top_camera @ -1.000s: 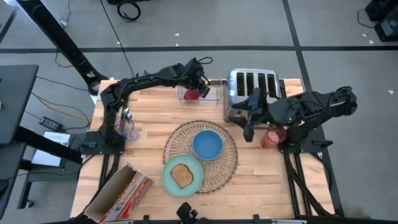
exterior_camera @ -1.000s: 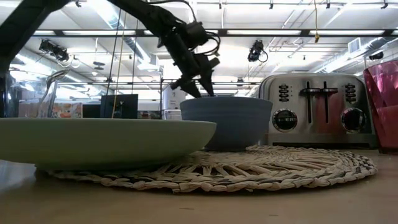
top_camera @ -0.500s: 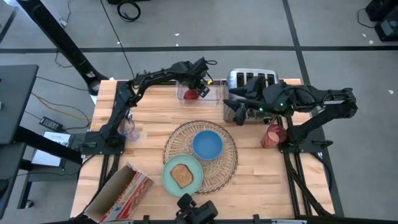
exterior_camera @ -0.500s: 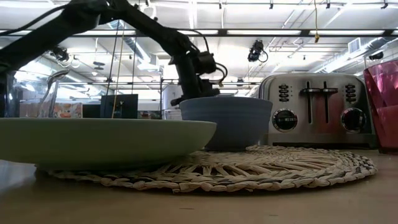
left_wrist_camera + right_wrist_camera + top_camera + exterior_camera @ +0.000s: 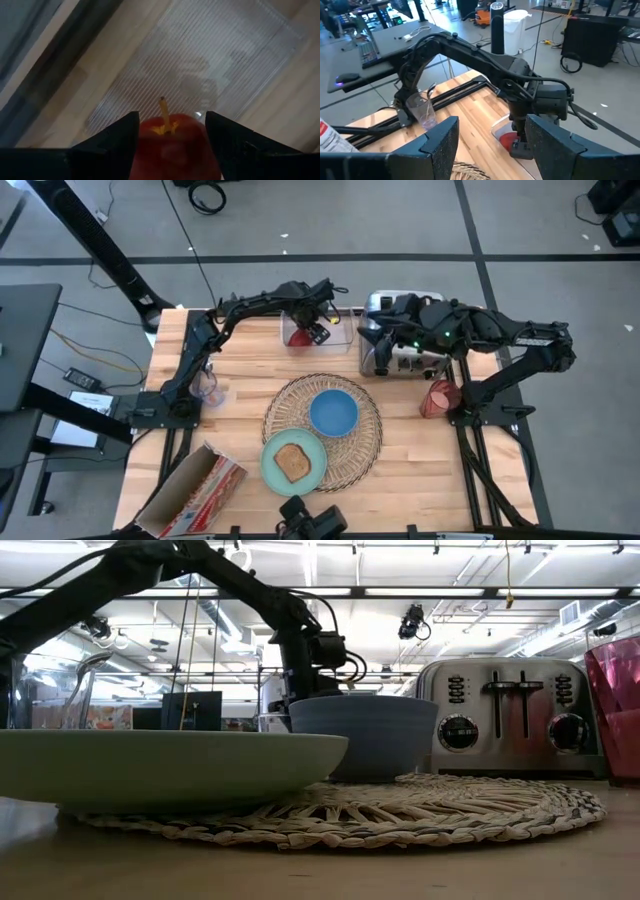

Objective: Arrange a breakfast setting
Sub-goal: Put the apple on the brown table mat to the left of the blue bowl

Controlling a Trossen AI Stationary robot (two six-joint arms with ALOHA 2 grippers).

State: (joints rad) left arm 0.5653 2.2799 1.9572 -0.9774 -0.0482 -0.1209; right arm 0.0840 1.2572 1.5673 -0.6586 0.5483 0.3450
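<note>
Inside the clear bin [image 5: 322, 330], the left hand [image 5: 170, 132] apparently straddles the red apple [image 5: 172, 145], fingers parted

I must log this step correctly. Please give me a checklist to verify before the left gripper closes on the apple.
1. Left gripper open, one finger on each side of the red apple: ok.
2. Apple upright, stem toward the camera: ok.
3. Apple inside the clear plastic bin: ok.
4. Fingers clear of the bin walls: cannot tell.
5. Right gripper away from the bin, over the toaster: ok.
6. Free room on the wicker placemat: ok.
</note>
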